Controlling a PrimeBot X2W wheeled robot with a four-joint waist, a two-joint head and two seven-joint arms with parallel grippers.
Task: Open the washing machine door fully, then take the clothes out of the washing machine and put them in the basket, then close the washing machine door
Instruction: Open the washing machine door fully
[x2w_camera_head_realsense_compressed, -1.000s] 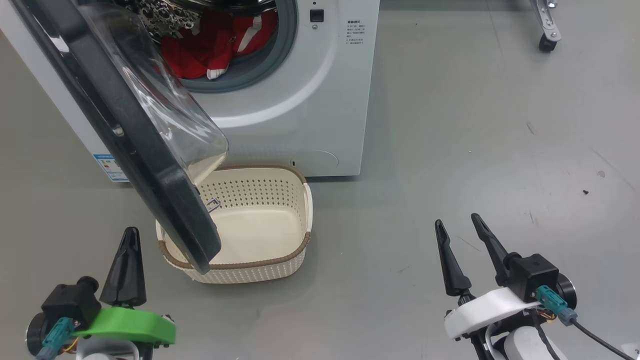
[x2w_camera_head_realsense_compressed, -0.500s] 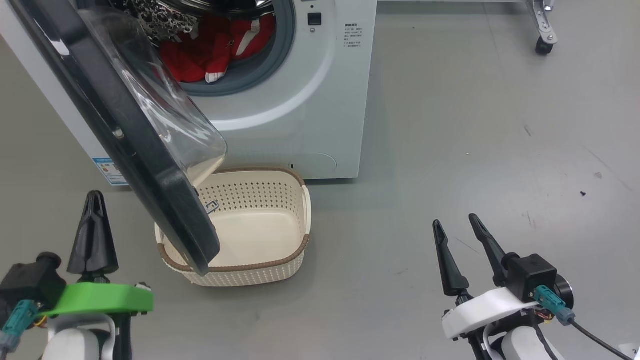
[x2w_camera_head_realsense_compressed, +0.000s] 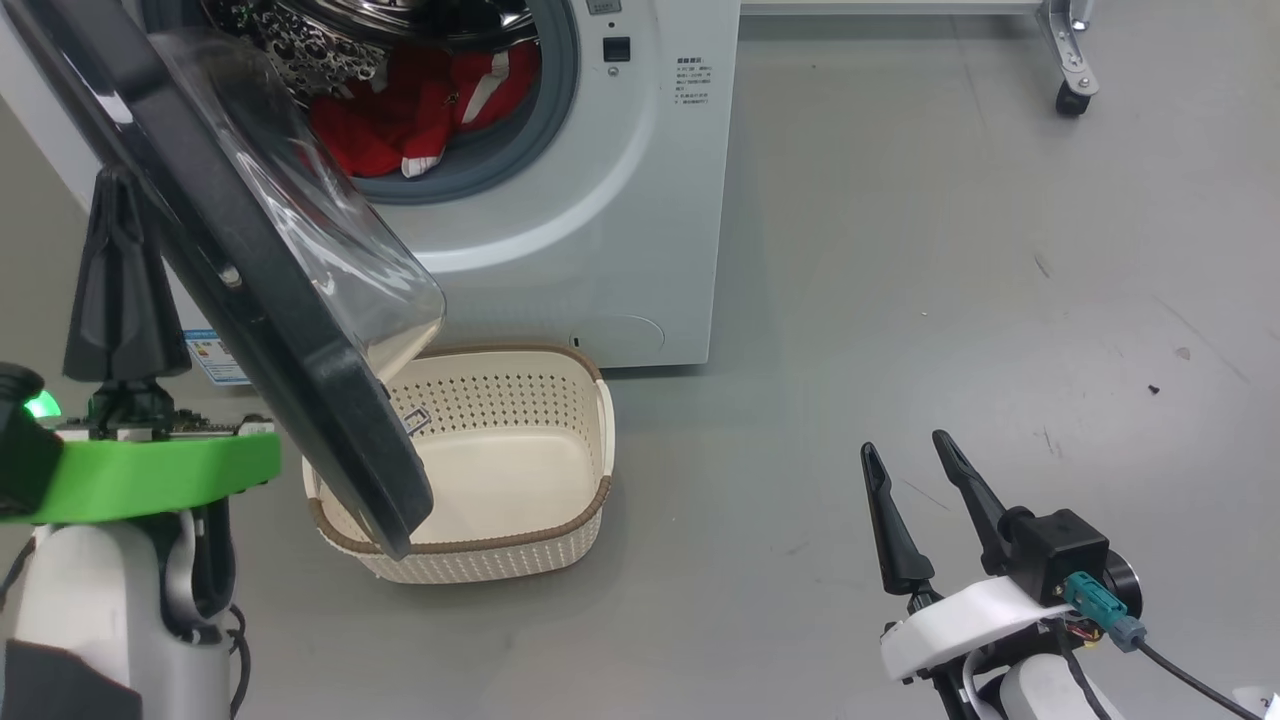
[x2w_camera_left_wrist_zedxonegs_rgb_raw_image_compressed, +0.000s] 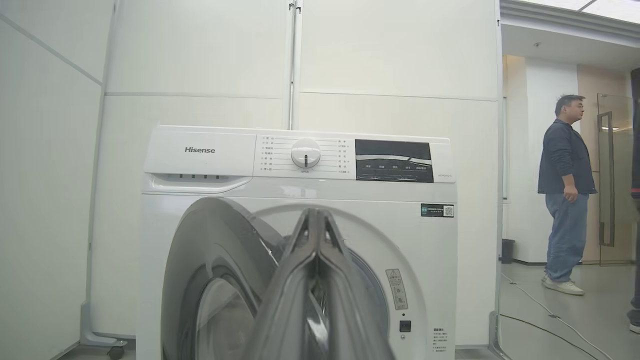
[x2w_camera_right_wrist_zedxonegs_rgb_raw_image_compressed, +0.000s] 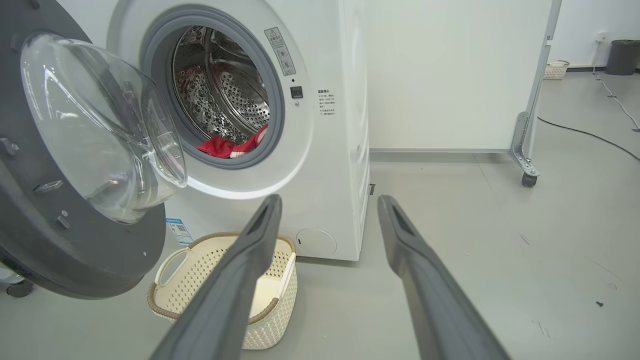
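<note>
The left end effector (x2w_camera_head_realsense_compressed: 112, 185) climbs from the lower left corner of the head view to the upper left. Its tips are now just left of the black rim of the washing machine door (x2w_camera_head_realsense_compressed: 270, 340). Its green mount (x2w_camera_head_realsense_compressed: 150, 475) rises from the bottom edge to mid-left, and a pale forearm (x2w_camera_head_realsense_compressed: 90, 610) comes into the lower left corner. The camera also shifts slightly, so the washing machine (x2w_camera_head_realsense_compressed: 600, 230) and the basket (x2w_camera_head_realsense_compressed: 480, 555) sit a little further left and lower in the frame.

1 person (x2w_camera_left_wrist_zedxonegs_rgb_raw_image_compressed: 565, 190) stands near a glass door (x2w_camera_left_wrist_zedxonegs_rgb_raw_image_compressed: 607, 180), a cable (x2w_camera_left_wrist_zedxonegs_rgb_raw_image_compressed: 550, 315) crossing the floor (x2w_camera_left_wrist_zedxonegs_rgb_raw_image_compressed: 590, 310).
</note>
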